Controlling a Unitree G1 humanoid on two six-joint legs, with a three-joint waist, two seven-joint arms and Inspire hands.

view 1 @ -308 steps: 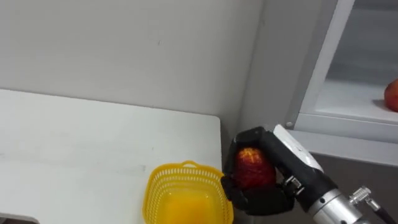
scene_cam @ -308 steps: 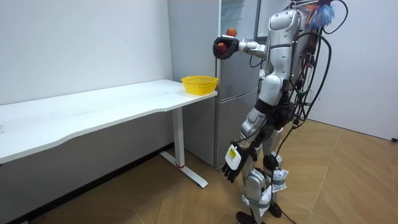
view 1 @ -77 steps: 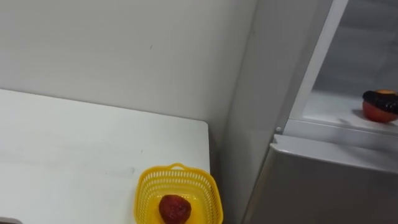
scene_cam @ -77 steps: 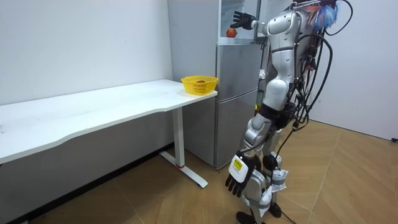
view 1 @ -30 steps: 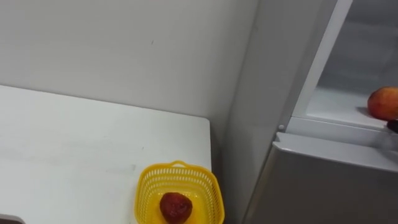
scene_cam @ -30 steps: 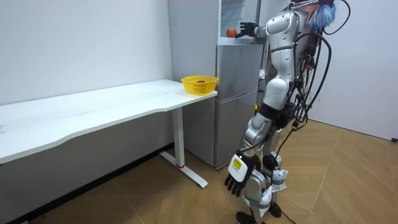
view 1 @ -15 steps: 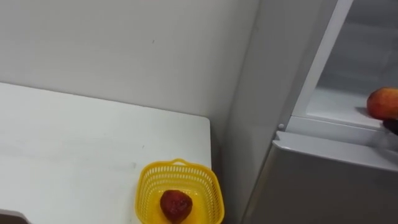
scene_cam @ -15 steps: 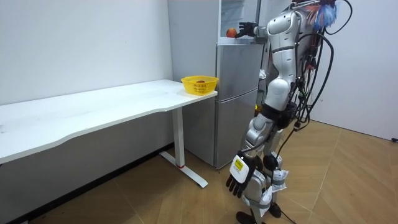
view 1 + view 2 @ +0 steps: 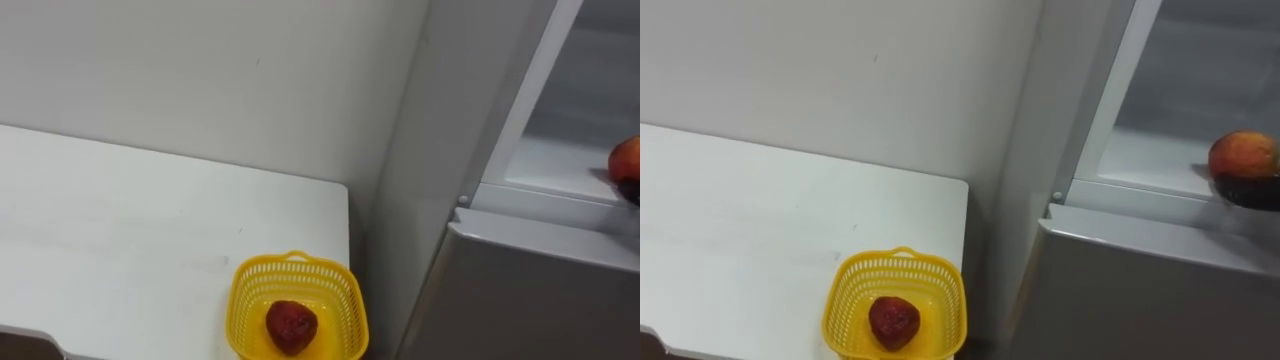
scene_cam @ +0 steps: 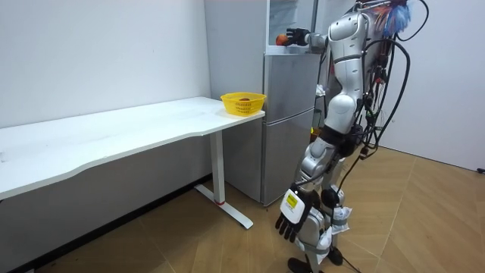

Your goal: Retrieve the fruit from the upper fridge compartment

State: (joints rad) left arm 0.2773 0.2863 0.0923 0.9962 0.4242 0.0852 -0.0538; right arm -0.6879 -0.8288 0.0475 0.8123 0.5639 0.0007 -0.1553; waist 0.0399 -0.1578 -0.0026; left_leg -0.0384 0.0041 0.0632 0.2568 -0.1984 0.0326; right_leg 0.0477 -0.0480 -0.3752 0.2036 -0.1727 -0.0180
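Right hand (image 9: 1252, 191) closer (beneath apple (image 9: 1242, 154))

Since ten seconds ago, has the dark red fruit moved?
Yes. The dark red fruit, then held right of the yellow plastic basket, now lies inside it, on the white table.

Bright, even light; soft shadows.

Plain white wall (image 10: 114, 53), long white table (image 10: 114, 140), wooden floor (image 10: 424, 220).
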